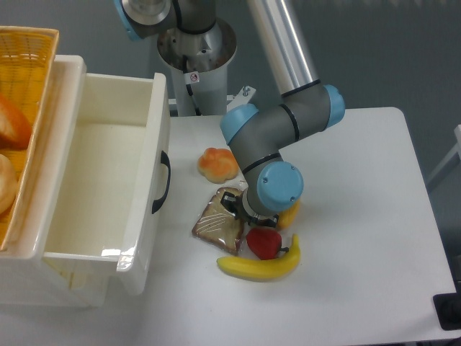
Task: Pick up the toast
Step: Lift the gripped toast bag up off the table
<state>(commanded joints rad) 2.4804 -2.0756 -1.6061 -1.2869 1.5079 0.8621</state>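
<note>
The toast (216, 225), a brown speckled slice in clear wrap, sits on the white table just right of the bin. Its right edge looks raised, with glare on the wrap. My gripper (235, 207) points down at that right edge and appears shut on it. The grey and blue wrist (277, 186) hides most of the fingers. The slice's left corner still seems to rest on the table.
A round orange bun (218, 163) lies behind the toast. A red fruit (263, 242) and a banana (263, 264) lie close in front, and a yellow item (291, 215) is partly under the wrist. A white bin (155, 180) and a wicker basket (32, 65) stand at left.
</note>
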